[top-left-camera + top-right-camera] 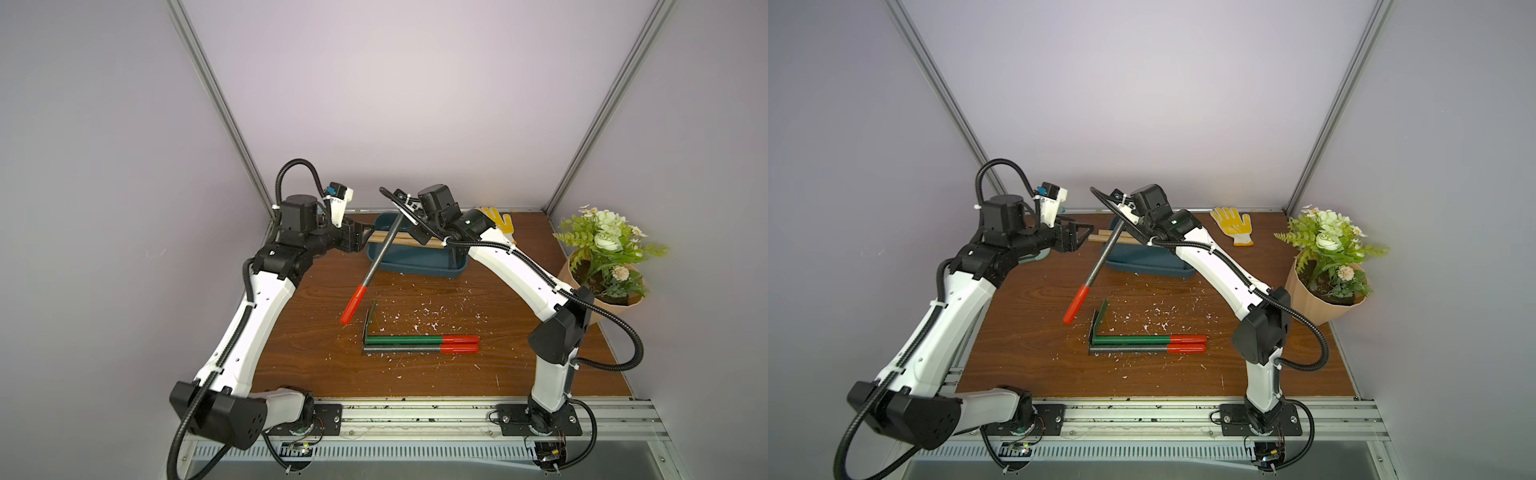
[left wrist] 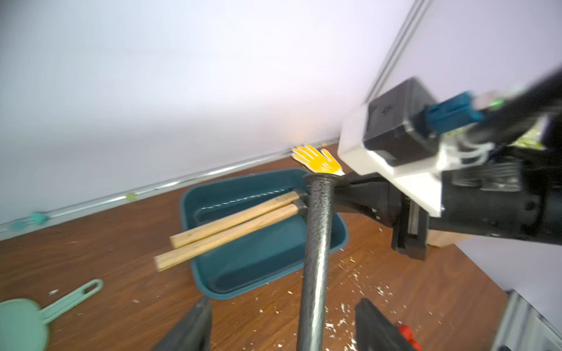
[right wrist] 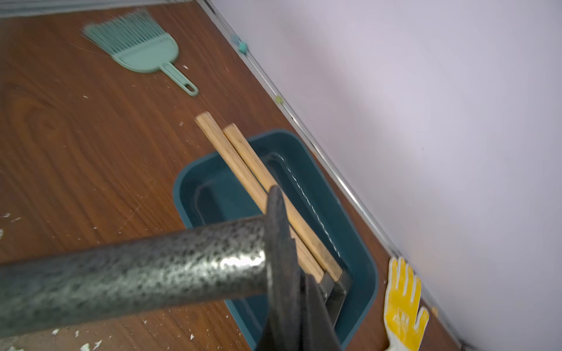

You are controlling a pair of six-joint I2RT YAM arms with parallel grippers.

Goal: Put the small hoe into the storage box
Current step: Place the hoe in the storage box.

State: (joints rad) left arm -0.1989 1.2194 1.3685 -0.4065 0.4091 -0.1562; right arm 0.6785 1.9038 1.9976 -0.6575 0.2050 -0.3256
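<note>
Small hoe [image 1: 384,253]: dark speckled metal shaft with a red grip, slanting through the middle of both top views; its head is sitting over the left part of the box and the red grip is pointing lower left, out past the near rim.
Storage box [image 1: 415,272]: shallow teal plastic tray, lying centre frame near the back wall.
Right claw [image 2: 343,190]: pinching the hoe at its head, jaws clamped on it.
Left claw [image 2: 282,313]: jaws standing apart, the shaft just beyond their tips.
Two wooden-handled tools [image 2: 231,228]: lying in the box, handles poking over its left rim.
Green and grey red-gripped tools [image 1: 415,345]: lying side by side below centre on the brown wooden table [image 1: 457,374].
Yellow work glove [image 1: 1231,224]: lying right of the box.
Potted white flowers [image 1: 602,257]: standing at the right edge.
</note>
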